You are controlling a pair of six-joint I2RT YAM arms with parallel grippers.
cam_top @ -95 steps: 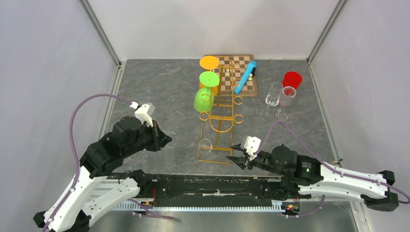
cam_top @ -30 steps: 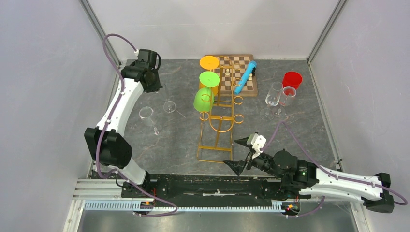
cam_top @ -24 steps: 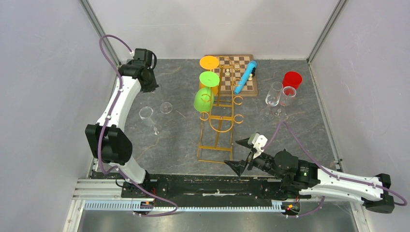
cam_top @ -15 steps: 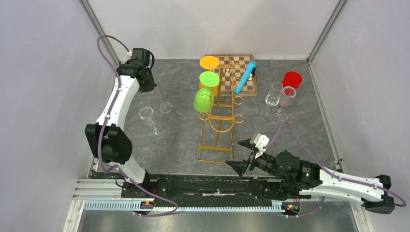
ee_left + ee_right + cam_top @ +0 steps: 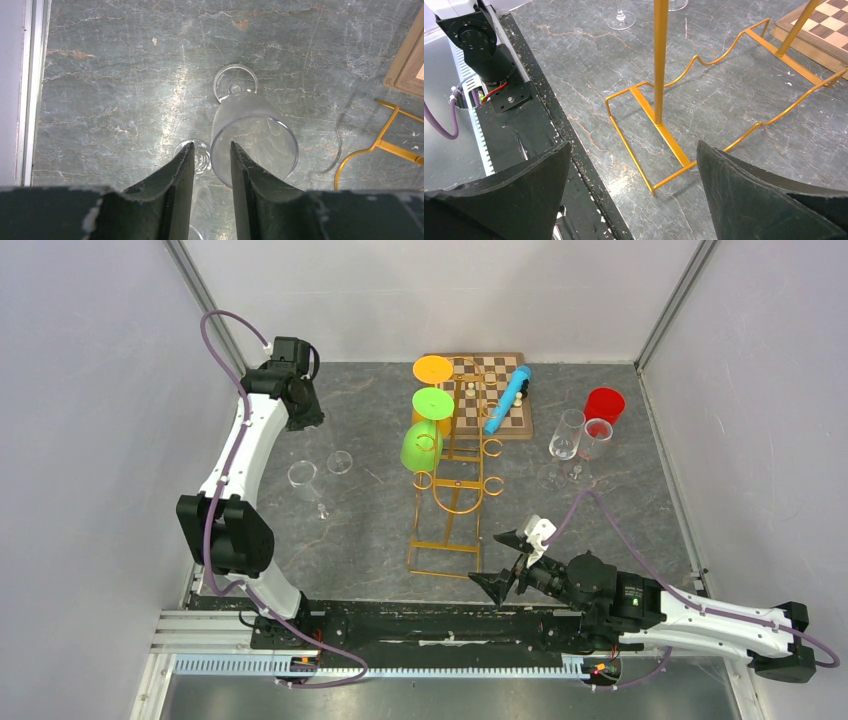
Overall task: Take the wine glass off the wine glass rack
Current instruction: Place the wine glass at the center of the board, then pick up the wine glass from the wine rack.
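Observation:
The gold wine glass rack point(image 5: 459, 511) stands mid-table and carries an orange glass point(image 5: 433, 368) and a green glass point(image 5: 421, 446). Two clear wine glasses point(image 5: 303, 477) point(image 5: 340, 462) are off it, on the left. My left gripper point(image 5: 212, 145) hangs over them at the far left with its jaws apart. One clear glass point(image 5: 254, 146) stands upright just right of the fingertips. Another's round foot point(image 5: 199, 156) lies at the left fingertip, its stem running back between the fingers without being pinched. My right gripper point(image 5: 490, 562) is wide open and empty beside the rack's near base corner point(image 5: 659, 122).
A wooden chessboard point(image 5: 500, 425) with a blue tube point(image 5: 508, 398) lies behind the rack. Two more clear glasses point(image 5: 566, 435) and a red cup point(image 5: 604, 403) stand at the back right. The left wall's metal strip point(image 5: 29, 90) runs close to my left gripper.
The left arm swung from the near left to the far left. The clear glass is gone from beside the rack's near end. The left jaws have just parted. The right gripper barely moved.

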